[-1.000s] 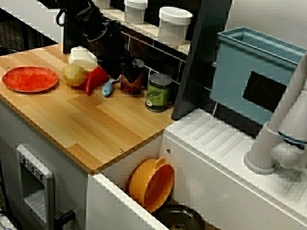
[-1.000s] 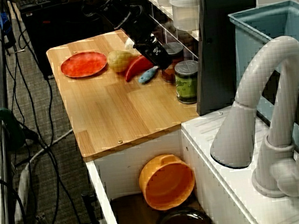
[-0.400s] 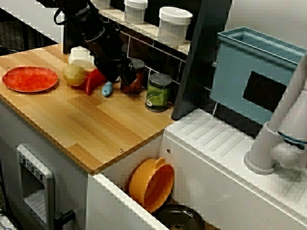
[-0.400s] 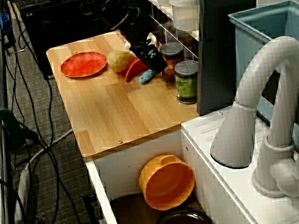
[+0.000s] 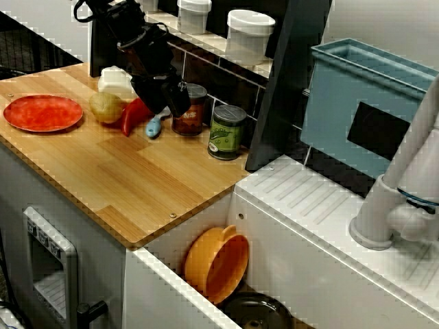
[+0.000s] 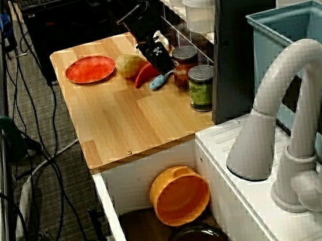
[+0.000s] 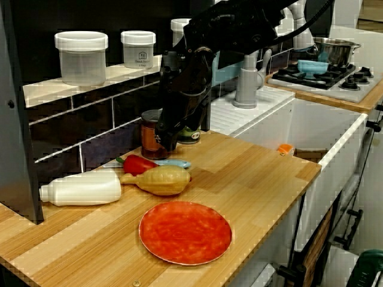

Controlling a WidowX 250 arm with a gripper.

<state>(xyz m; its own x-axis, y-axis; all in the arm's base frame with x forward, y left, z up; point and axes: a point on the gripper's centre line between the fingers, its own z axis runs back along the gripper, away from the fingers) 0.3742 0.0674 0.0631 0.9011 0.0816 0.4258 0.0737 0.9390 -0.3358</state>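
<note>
In the view from the counter's front, my black gripper (image 5: 167, 104) hangs just above the wooden counter (image 5: 137, 185), beside a brown jar (image 5: 190, 110). Under it lie a red pepper (image 5: 136, 114) and a small blue utensil (image 5: 153, 127), with a potato (image 5: 105, 107) to the left. Nothing shows between the fingers, and their gap is hidden in dark shapes. The view from the sink side has the gripper (image 6: 163, 62) over the pepper (image 6: 145, 73) and utensil (image 6: 159, 81). From the counter's far end, the gripper (image 7: 170, 134) stands in front of the jar (image 7: 151, 140).
A green can (image 5: 227, 131) stands right of the jar. A red plate (image 5: 42, 112) and a white bottle (image 5: 116, 81) lie at the left. An orange bowl (image 5: 218, 264) and a dark pot (image 5: 257, 312) sit in the sink. A dark upright panel (image 5: 281, 82), blue bin (image 5: 370, 103) and faucet (image 6: 289, 123) are to the right.
The gripper has shifted slightly to the left, away from the jar and the blue utensil. The objects on the counter have stayed put.
</note>
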